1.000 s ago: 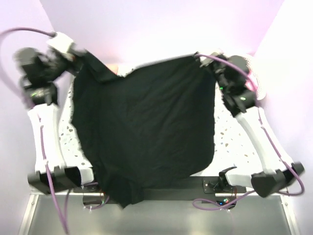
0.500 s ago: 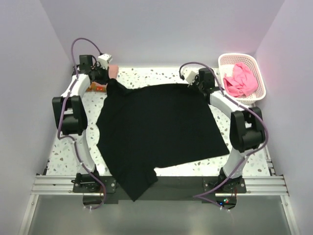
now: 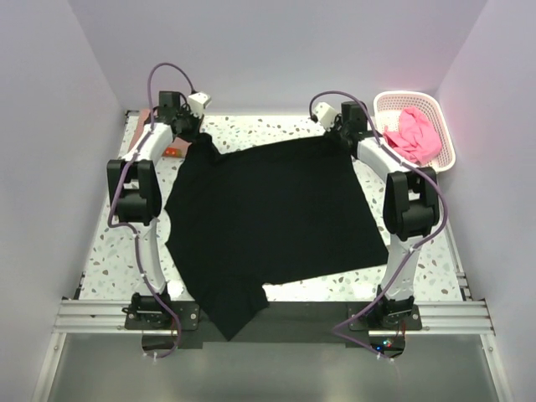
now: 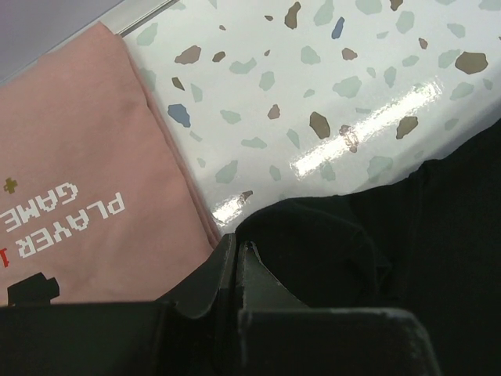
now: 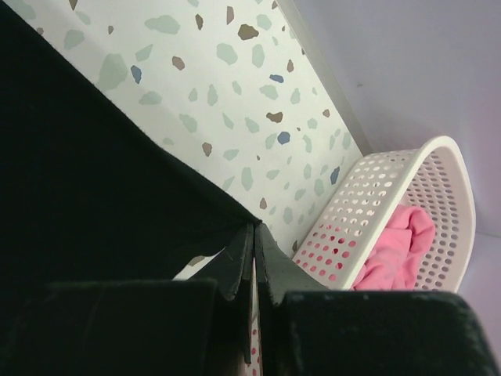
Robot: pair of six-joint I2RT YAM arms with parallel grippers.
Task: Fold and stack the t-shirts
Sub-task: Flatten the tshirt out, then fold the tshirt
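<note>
Speckled table (image 3: 109, 251), black t-shirt (image 3: 268, 218) spread flat across it, part hanging over the near edge, lattice basket (image 5: 368, 204) far right holding a bright pink t-shirt (image 3: 414, 134), salmon-pink t-shirt (image 4: 70, 157) far left, left gripper (image 4: 235, 247) and right gripper (image 5: 252, 231) each pinching a far corner of the black t-shirt.

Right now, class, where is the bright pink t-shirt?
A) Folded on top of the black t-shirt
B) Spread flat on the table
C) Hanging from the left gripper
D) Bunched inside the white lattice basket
D: the bright pink t-shirt lies crumpled inside the white lattice basket at the table's far right corner, apart from the black t-shirt.
</note>
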